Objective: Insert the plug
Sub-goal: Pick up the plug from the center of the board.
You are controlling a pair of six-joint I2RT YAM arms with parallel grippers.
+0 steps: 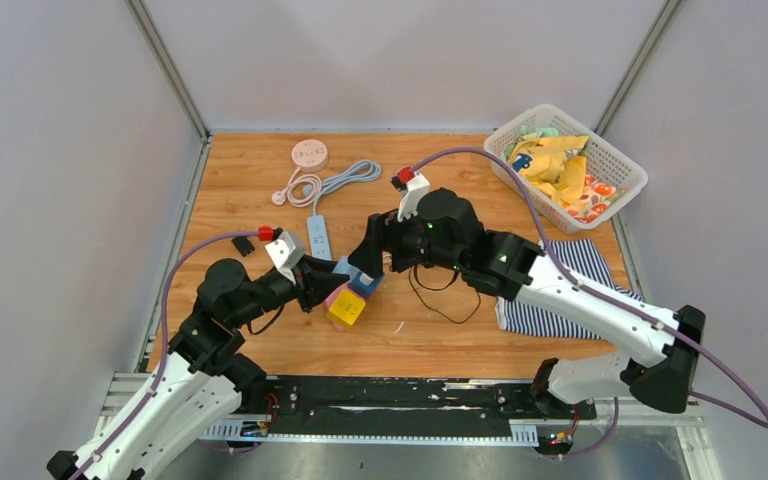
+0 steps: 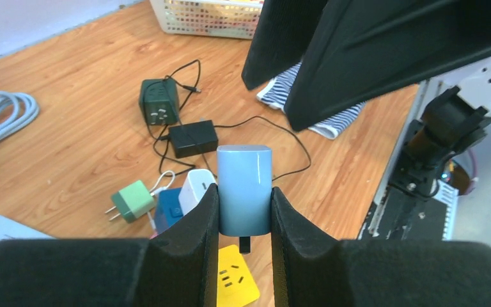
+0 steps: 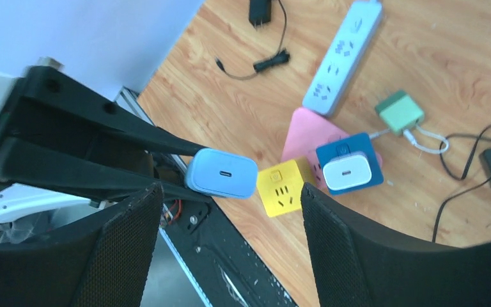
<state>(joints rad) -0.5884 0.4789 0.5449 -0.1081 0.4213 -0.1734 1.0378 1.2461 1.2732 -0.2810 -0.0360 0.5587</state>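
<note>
My left gripper [image 2: 244, 199] is shut on a light blue charger plug [image 2: 244, 189], prongs pointing down, held high above the table. In the top view the left gripper [image 1: 316, 283] and the plug [image 1: 344, 267] appear beside the blue socket. My right gripper [image 3: 231, 199] is open and empty, hovering above the plug [image 3: 221, 173] and the yellow socket [image 3: 284, 187]. In the top view the right gripper [image 1: 370, 262] is close beside the left one.
A blue cube socket [image 3: 350, 167] holds a white charger [image 3: 346, 173], with a pink socket [image 3: 303, 131] beside it. A green plug [image 3: 399, 111], white power strip [image 3: 343, 57], black adapter [image 2: 193, 137] and dark green adapter [image 2: 159, 100] lie nearby. A basket [image 1: 620, 165] and striped cloth [image 1: 572, 262] are at right.
</note>
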